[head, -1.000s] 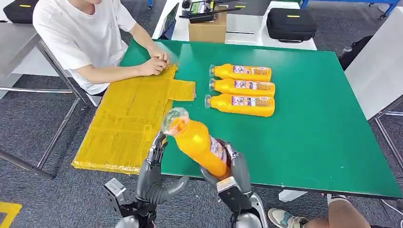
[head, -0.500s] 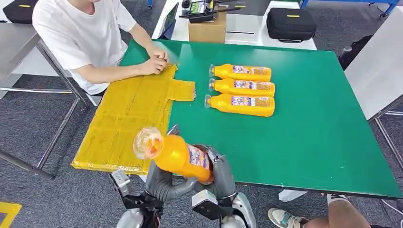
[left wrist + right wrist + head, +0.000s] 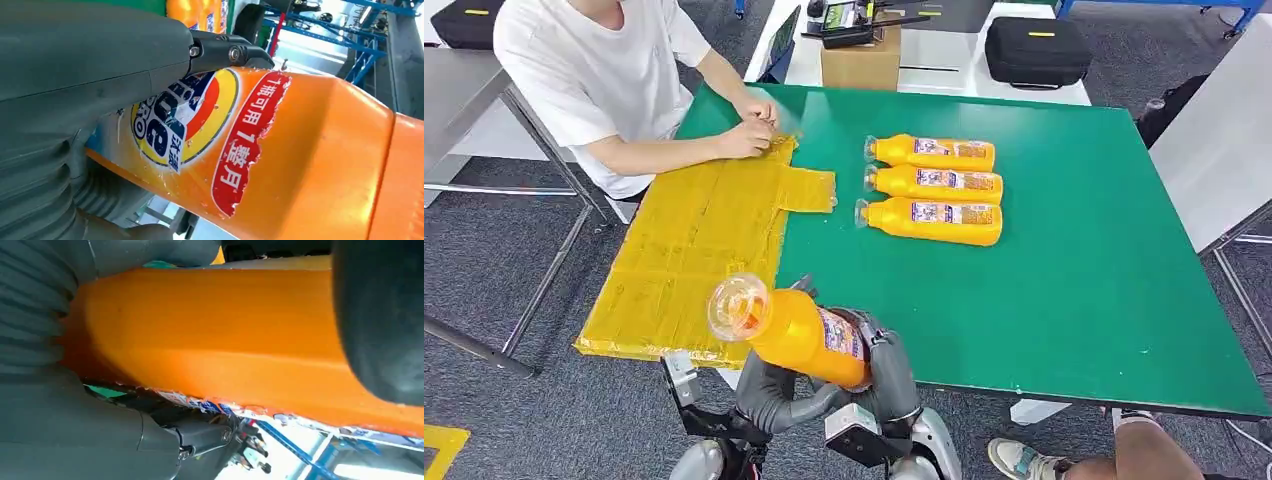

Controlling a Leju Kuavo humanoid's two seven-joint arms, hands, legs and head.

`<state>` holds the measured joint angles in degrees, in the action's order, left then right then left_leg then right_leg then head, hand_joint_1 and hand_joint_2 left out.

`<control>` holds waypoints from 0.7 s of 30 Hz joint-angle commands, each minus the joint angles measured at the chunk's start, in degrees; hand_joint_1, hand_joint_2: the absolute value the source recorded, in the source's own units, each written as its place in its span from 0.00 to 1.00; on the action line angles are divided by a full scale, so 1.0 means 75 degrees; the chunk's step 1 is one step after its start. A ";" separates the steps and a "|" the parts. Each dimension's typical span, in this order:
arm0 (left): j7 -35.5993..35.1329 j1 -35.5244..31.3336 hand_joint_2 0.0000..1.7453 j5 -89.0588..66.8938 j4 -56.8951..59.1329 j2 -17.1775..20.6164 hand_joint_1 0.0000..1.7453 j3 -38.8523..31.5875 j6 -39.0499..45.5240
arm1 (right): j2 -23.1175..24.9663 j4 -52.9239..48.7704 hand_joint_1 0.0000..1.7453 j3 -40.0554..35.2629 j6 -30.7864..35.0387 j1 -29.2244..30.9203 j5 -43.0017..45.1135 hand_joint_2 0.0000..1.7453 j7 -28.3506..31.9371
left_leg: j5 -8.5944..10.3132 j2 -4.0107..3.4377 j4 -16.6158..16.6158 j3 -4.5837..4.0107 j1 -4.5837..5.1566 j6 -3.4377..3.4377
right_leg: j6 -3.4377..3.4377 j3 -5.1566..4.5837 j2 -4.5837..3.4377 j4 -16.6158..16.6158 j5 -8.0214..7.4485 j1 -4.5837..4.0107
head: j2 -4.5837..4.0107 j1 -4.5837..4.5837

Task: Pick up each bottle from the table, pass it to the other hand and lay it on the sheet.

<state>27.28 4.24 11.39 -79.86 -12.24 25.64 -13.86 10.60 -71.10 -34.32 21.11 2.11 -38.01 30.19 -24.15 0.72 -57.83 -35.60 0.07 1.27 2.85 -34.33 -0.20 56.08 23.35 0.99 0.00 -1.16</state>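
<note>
An orange bottle (image 3: 799, 330) with a clear cap (image 3: 737, 307) hangs over the table's near edge, cap pointing left toward the yellow sheet (image 3: 694, 250). My right hand (image 3: 886, 365) grips its base end. My left hand (image 3: 774, 385) cups it from below, with a fingertip showing over its top. The left wrist view has the left hand (image 3: 100, 65) wrapped on the bottle's label (image 3: 200, 125). In the right wrist view the bottle's body (image 3: 215, 330) lies against my right hand (image 3: 60, 415). Three more orange bottles (image 3: 932, 221) lie side by side on the green table (image 3: 1074, 250).
A person in a white shirt (image 3: 594, 70) sits at the far left, both hands (image 3: 752, 130) on the sheet's far corner. A cardboard box (image 3: 859, 60) and a black case (image 3: 1036, 50) stand beyond the table. A shoe (image 3: 1014, 458) shows below the near edge.
The bottle swung left and down from over the table to the near edge. My left hand came under it and closed round it. In the last half second it barely moved.
</note>
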 commanded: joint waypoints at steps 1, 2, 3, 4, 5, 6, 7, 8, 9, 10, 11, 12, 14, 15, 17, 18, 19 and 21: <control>-0.0176 -0.0113 1.00 -0.0506 0.0204 0.0270 1.00 0.0218 0.0556 | -0.0201 0.0729 1.00 -0.0242 -0.0118 0.0258 -0.0218 1.00 -0.0385 | -0.0008 -0.0008 0.0011 0.0032 -0.0006 -0.0009 | -0.0013 0.0032 -0.0001 -0.0014 0.0006 -0.0008 | 0.0000 0.0003; -0.0181 -0.0102 1.00 -0.0521 0.0179 0.0262 1.00 0.0192 0.0593 | -0.0217 0.0718 1.00 -0.0251 -0.0108 0.0246 -0.0265 1.00 -0.0420 | -0.0005 -0.0004 0.0010 0.0025 -0.0002 -0.0006 | -0.0009 0.0024 0.0001 -0.0010 0.0005 -0.0003 | 0.0000 0.0003; -0.0181 -0.0102 1.00 -0.0521 0.0179 0.0262 1.00 0.0192 0.0593 | -0.0217 0.0718 1.00 -0.0251 -0.0108 0.0246 -0.0265 1.00 -0.0420 | -0.0013 -0.0008 0.0009 0.0038 -0.0007 -0.0009 | -0.0015 0.0038 0.0000 -0.0012 0.0010 -0.0009 | 0.0000 0.0003; -0.0346 -0.0090 1.00 -0.0276 0.0207 0.0227 1.00 0.0119 0.0476 | -0.0237 0.0729 1.00 -0.0288 -0.0158 0.0250 -0.0294 1.00 -0.0445 | -0.0009 -0.0009 0.0010 0.0032 -0.0003 -0.0007 | -0.0012 0.0030 -0.0002 -0.0011 0.0007 -0.0005 | 0.0000 0.0000; -0.0401 -0.0088 1.00 -0.0197 0.0216 0.0220 1.00 0.0096 0.0446 | -0.0268 0.0782 1.00 -0.0333 -0.0177 0.0281 -0.0390 1.00 -0.0519 | -0.0016 -0.0012 0.0010 0.0046 -0.0006 -0.0009 | -0.0016 0.0045 -0.0003 -0.0013 0.0012 -0.0009 | 0.0000 0.0006; -0.0401 -0.0088 1.00 -0.0197 0.0216 0.0220 1.00 0.0096 0.0446 | -0.0268 0.0782 1.00 -0.0333 -0.0177 0.0281 -0.0390 1.00 -0.0519 | -0.0014 -0.0011 0.0008 0.0042 -0.0007 -0.0009 | -0.0014 0.0042 -0.0002 -0.0012 0.0011 -0.0009 | 0.0000 0.0003; -0.0501 -0.0106 1.00 -0.0078 0.0255 0.0214 1.00 0.0073 0.0385 | -0.0282 0.0858 1.00 -0.0354 -0.0148 0.0312 -0.0460 1.00 -0.0554 | -0.0006 -0.0008 0.0008 0.0023 -0.0004 -0.0006 | -0.0009 0.0021 -0.0003 -0.0009 0.0004 -0.0005 | 0.0000 0.0006; -0.0595 -0.0113 1.00 0.0028 0.0280 0.0222 1.00 0.0068 0.0301 | -0.0282 0.0893 1.00 -0.0367 -0.0188 0.0334 -0.0456 1.00 -0.0554 | -0.0005 -0.0009 0.0009 0.0025 -0.0002 -0.0006 | -0.0009 0.0022 -0.0003 -0.0009 0.0004 -0.0003 | 0.0000 0.0003; -0.0756 -0.0117 1.00 0.0200 0.0330 0.0216 1.00 0.0048 0.0189 | -0.0282 0.0912 1.00 -0.0364 -0.0228 0.0350 -0.0441 1.00 -0.0558 | -0.0012 -0.0014 0.0012 0.0043 -0.0006 -0.0010 | -0.0015 0.0041 -0.0004 -0.0015 0.0008 -0.0008 | 0.0000 0.0003; -0.1214 -0.0113 1.00 0.0805 0.0481 0.0183 1.00 -0.0015 -0.0200 | -0.0274 0.0945 0.93 -0.0361 -0.0251 0.0367 -0.0425 1.00 -0.0576 | -0.0003 -0.0006 0.0011 0.0023 -0.0003 -0.0006 | -0.0009 0.0022 0.0001 -0.0012 0.0002 -0.0004 | 0.0000 0.0003; -0.1269 -0.0116 1.00 0.0908 0.0489 0.0234 1.00 -0.0004 -0.0279 | -0.0280 0.1000 0.99 -0.0362 -0.0305 0.0397 -0.0379 1.00 -0.0599 | -0.0010 -0.0010 0.0014 0.0044 -0.0006 -0.0011 | -0.0016 0.0043 0.0000 -0.0016 0.0008 -0.0008 | -0.0003 0.0003; -0.1259 -0.0107 1.00 0.0904 0.0507 0.0246 1.00 0.0007 -0.0276 | -0.0282 0.1026 0.99 -0.0357 -0.0324 0.0414 -0.0366 1.00 -0.0601 | -0.0006 -0.0009 0.0013 0.0035 -0.0004 -0.0008 | -0.0012 0.0033 -0.0002 -0.0015 0.0004 -0.0005 | 0.0000 0.0003; -0.1427 -0.0069 1.00 0.1377 0.0561 0.0214 1.00 -0.0061 -0.0540 | -0.0262 0.1061 0.71 -0.0302 -0.0328 0.0417 -0.0308 1.00 -0.0655 | -0.0011 -0.0014 0.0013 0.0044 -0.0004 -0.0010 | -0.0015 0.0041 -0.0006 -0.0014 0.0007 -0.0006 | 0.0000 0.0003; -0.1440 -0.0064 1.00 0.1430 0.0543 0.0241 1.00 -0.0037 -0.0575 | -0.0231 0.1042 0.42 -0.0245 -0.0184 0.0387 -0.0338 1.00 -0.0654 | -0.0009 -0.0014 0.0011 0.0036 -0.0005 -0.0009 | -0.0013 0.0034 -0.0006 -0.0013 0.0005 -0.0007 | 0.0000 0.0003; -0.1446 -0.0022 1.00 0.1650 0.0482 0.0247 1.00 -0.0068 -0.0618 | -0.0165 0.0991 0.00 -0.0202 0.0309 0.0337 -0.0610 1.00 -0.0726 | -0.0014 -0.0015 0.0009 0.0042 -0.0006 -0.0011 | -0.0016 0.0039 -0.0005 -0.0010 0.0010 -0.0008 | 0.0000 0.0003; -0.1446 -0.0022 1.00 0.1650 0.0482 0.0247 1.00 -0.0068 -0.0618 | -0.0165 0.0991 0.00 -0.0202 0.0309 0.0337 -0.0610 1.00 -0.0726 | -0.0009 -0.0011 0.0011 0.0033 -0.0004 -0.0008 | -0.0013 0.0029 -0.0004 -0.0011 0.0006 -0.0006 | 0.0000 0.0003; -0.1480 -0.0024 1.00 0.1666 0.0460 0.0237 1.00 -0.0108 -0.0542 | -0.0169 0.0969 0.00 -0.0244 0.0534 0.0330 -0.0828 1.00 -0.0800 | -0.0018 -0.0014 0.0010 0.0050 -0.0007 -0.0012 | -0.0019 0.0048 -0.0004 -0.0012 0.0014 -0.0010 | 0.0000 0.0003; -0.1802 -0.0084 1.00 0.1819 0.0478 0.0108 1.00 -0.0363 0.0141 | -0.0127 0.0967 0.00 -0.0293 0.1408 0.0253 -0.1401 0.00 -0.0856 | -0.0010 -0.0010 0.0009 0.0032 -0.0003 -0.0008 | -0.0012 0.0030 -0.0003 -0.0009 0.0008 -0.0004 | -0.0003 0.0003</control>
<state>17.05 4.59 22.77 -78.71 -11.67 23.30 -16.98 9.97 -68.09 -34.75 22.09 2.18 -41.74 25.58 -24.15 0.71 -57.83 -35.60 0.07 1.27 2.85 -34.34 -0.20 56.09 23.35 0.99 -0.02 -1.14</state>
